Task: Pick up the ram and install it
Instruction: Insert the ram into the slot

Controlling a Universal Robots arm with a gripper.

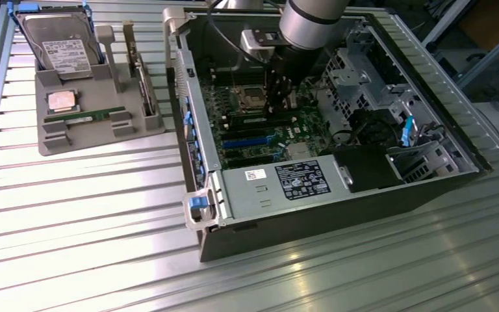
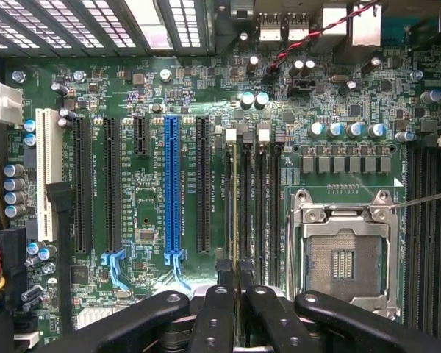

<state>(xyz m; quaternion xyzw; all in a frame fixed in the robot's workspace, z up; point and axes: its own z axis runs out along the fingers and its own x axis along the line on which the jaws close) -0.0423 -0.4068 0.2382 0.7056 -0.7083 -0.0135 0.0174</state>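
Note:
My gripper (image 2: 239, 298) is shut on a ram stick (image 2: 237, 213), which I see edge-on as a thin green line between the two black fingers (image 2: 219, 316). The stick runs along the row of black memory slots (image 2: 259, 198) beside the empty processor socket (image 2: 343, 254). I cannot tell whether it touches a slot. In the exterior view the gripper (image 1: 275, 104) hangs low inside the open computer case (image 1: 232, 208), over the motherboard (image 1: 258, 133). A second, similar ram stick (image 1: 89, 117) stands on edge in the grey holder tray (image 1: 102, 140) at the exterior view's left.
The tray also carries a hard drive (image 1: 59, 49), a square silver processor (image 1: 62, 101) and an upright card with a bracket (image 1: 141, 78). Inside the case are the power supply (image 1: 297, 179), drive cages (image 1: 362, 65) and a blue expansion slot (image 2: 172, 191). Ribbed metal table all around.

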